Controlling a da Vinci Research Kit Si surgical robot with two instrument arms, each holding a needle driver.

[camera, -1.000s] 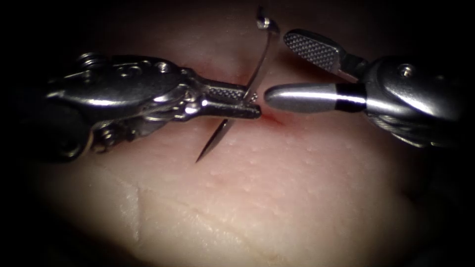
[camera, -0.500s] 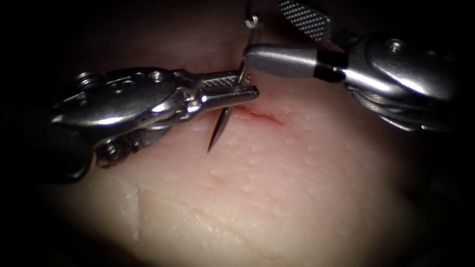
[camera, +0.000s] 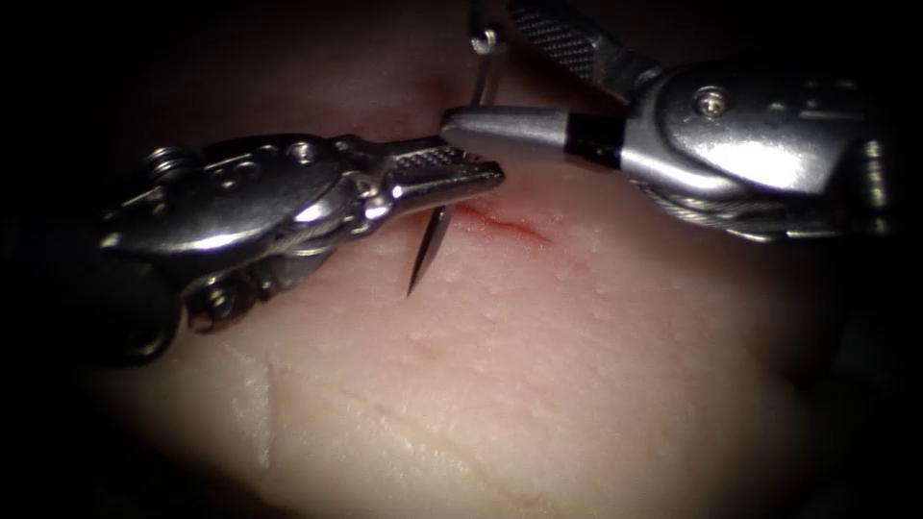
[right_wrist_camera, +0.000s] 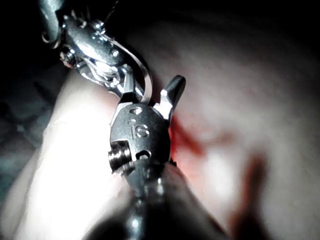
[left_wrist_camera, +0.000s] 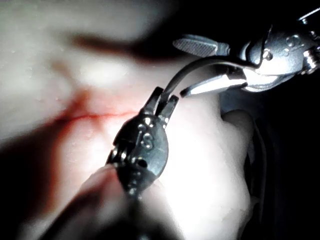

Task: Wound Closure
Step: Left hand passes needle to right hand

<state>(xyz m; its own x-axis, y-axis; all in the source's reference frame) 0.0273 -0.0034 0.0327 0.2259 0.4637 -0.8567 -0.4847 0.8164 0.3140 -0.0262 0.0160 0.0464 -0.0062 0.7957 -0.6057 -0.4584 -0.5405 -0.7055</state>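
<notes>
Left hand (camera: 481, 178) pinches the needle (camera: 428, 252) mid-curve, tip pointing down-left above tissue (camera: 577, 336); right hand (camera: 481, 82) spread.

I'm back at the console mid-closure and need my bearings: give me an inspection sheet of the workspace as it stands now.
Surface: pale pink pork-belly tissue, with a short cut edged in red fluid.
Job's things: curved steel needle, free of the tissue; its point hangs over the tissue just left of the cut, and its tail end rises beside the right tool.
Clutter: nothing seen.
Grippers: left arm's steel needle-driver tool shut on the needle toward its pointed end; right arm's steel needle-driver tool open around the needle's rear part, holding nothing.
Cables: a dark thread runs up from the needle's tail end.
Surroundings: dark.
</notes>
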